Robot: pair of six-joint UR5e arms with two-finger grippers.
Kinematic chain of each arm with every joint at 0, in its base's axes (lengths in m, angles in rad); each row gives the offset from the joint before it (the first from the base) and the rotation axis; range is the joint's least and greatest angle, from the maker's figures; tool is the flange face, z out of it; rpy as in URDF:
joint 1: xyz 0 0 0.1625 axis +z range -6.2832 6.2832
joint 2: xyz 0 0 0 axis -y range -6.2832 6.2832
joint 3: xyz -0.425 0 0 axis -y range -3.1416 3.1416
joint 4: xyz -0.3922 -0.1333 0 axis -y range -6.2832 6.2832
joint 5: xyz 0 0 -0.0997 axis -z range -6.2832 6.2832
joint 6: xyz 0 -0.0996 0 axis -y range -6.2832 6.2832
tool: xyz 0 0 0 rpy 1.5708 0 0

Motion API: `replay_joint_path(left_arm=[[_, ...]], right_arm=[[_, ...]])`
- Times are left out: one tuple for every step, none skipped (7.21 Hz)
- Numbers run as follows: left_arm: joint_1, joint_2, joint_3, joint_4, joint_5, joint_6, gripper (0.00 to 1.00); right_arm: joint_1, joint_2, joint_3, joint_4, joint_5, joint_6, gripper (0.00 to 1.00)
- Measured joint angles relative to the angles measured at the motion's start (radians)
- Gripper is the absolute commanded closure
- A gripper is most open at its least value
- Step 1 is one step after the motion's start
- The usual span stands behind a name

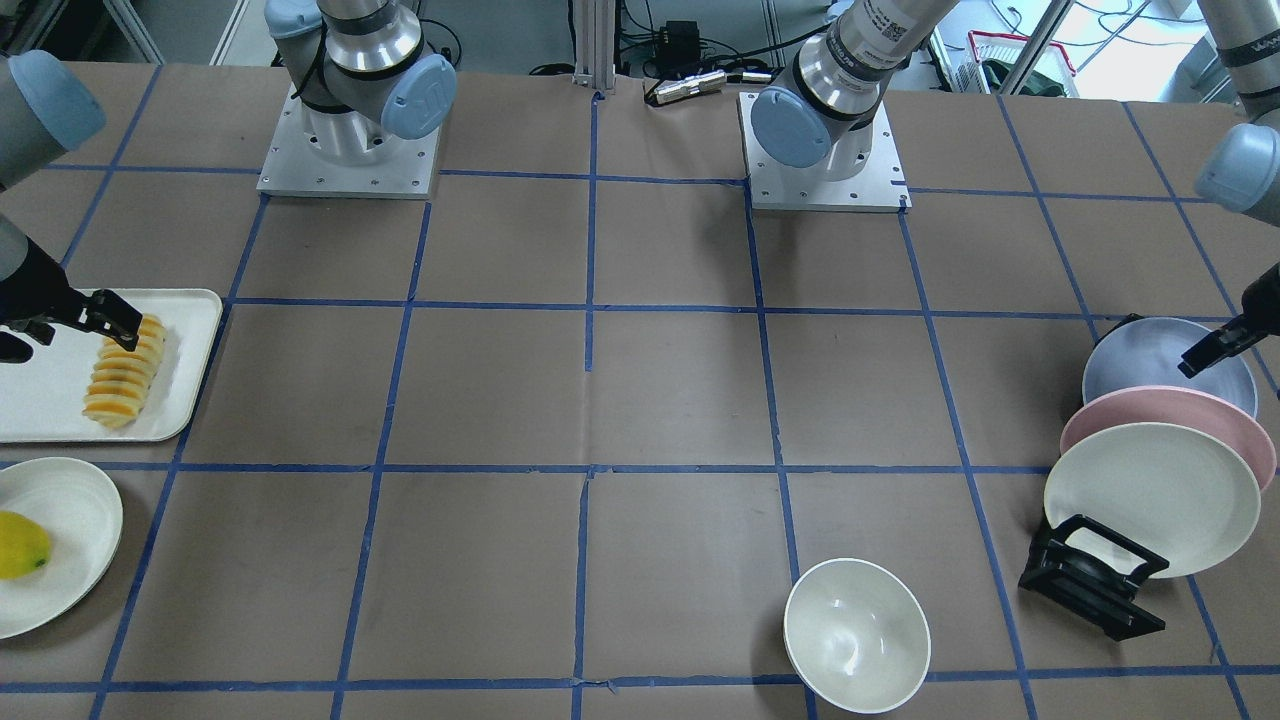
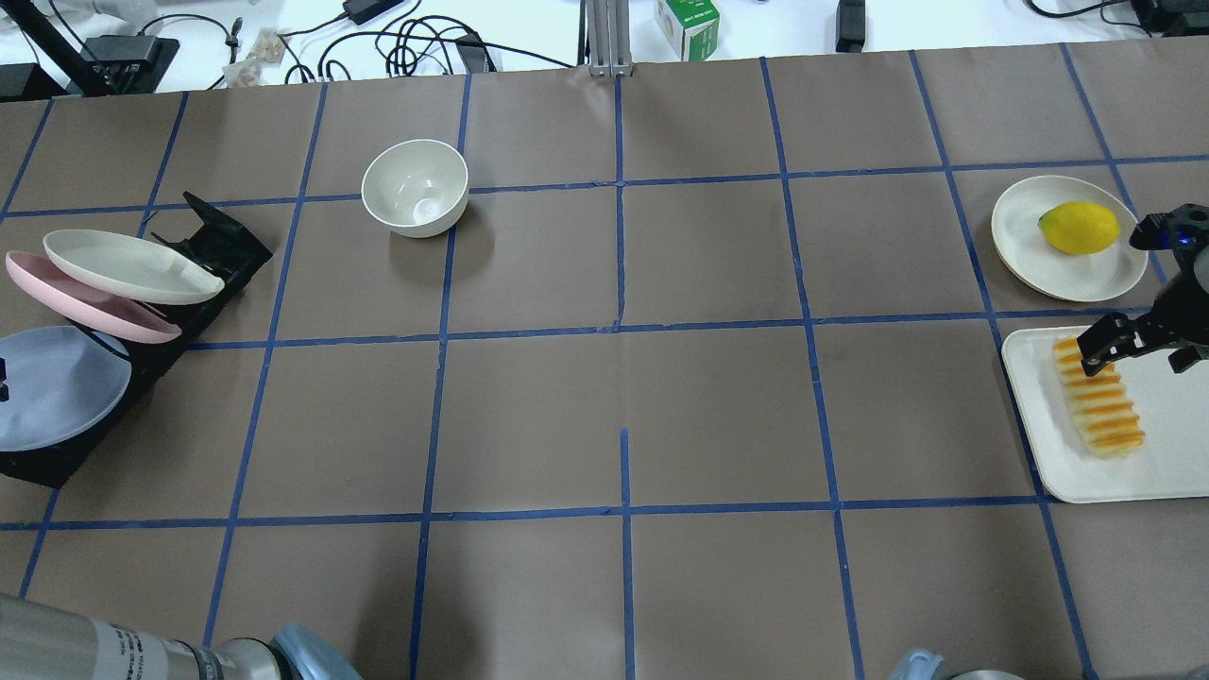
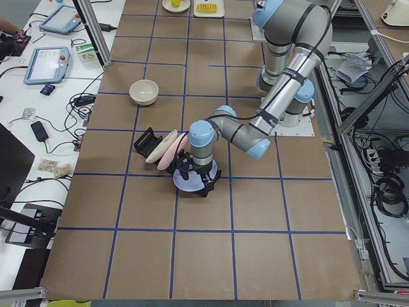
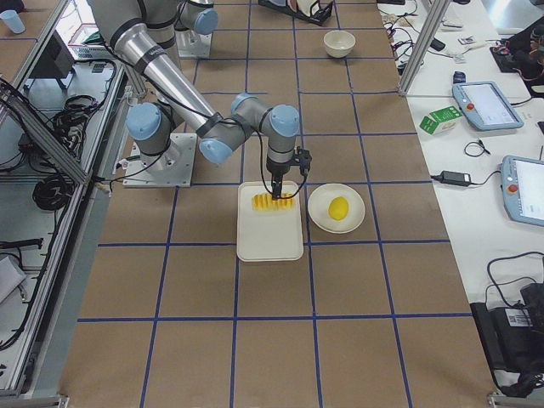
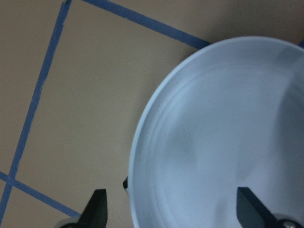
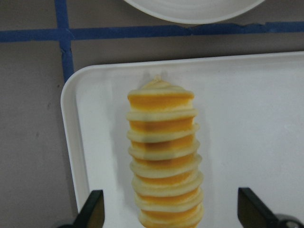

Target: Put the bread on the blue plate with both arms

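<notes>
While both arms work opposite ends of the table, you have one bread in play. It lies flat on the single white tray at the robot's right end. Its long axis runs from the robot's side toward the operators' side, slightly skewed, across the tray's short width. It sits near the tray end that faces the table's middle, with its orange ridged top upward.

The right gripper hangs over the loaf. Its two fingers are spread wide, one on each long side of the bread and clear of it.

You can count four plates. Three lean in one black rack at the robot's left end, well apart from the bread. The blue plate is the one nearest the robot, the pink plate is in the middle, and a cream-white plate is on the operators' side. The fourth, another cream plate, lies flat just beside the tray and carries one yellow fruit.

The left gripper is at the blue plate with its fingers apart. In the wrist view one fingertip shows outside the rim and the other over the plate's face; whether either touches cannot be told.

One white bowl stands upright toward the operators' edge, between the two ends, on the brown table with its grid of blue tape.
</notes>
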Motion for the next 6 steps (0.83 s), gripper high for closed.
replay_joint_path(left_arm=[[0.000, -0.001, 0.002, 0.001, 0.014, 0.002, 0.89], [0.000, -0.001, 0.006, 0.002, 0.022, 0.003, 1.00], [0.000, -0.001, 0.011, 0.001, 0.026, 0.004, 1.00], [-0.001, 0.002, 0.015, -0.001, 0.027, 0.004, 1.00], [-0.001, 0.002, 0.021, -0.006, 0.027, 0.004, 1.00], [-0.001, -0.002, 0.030, -0.014, 0.027, 0.004, 1.00]], right_arm=[[-0.007, 0.045, 0.003, -0.026, -0.001, 0.002, 0.00], [-0.011, 0.081, 0.003, -0.049, -0.004, 0.004, 0.00], [-0.012, 0.099, 0.006, -0.063, -0.004, 0.005, 0.00], [-0.013, 0.108, 0.008, -0.069, -0.001, 0.005, 0.02], [-0.013, 0.117, 0.008, -0.071, 0.000, 0.004, 0.40], [-0.013, 0.127, 0.005, -0.070, -0.003, 0.002, 0.86]])
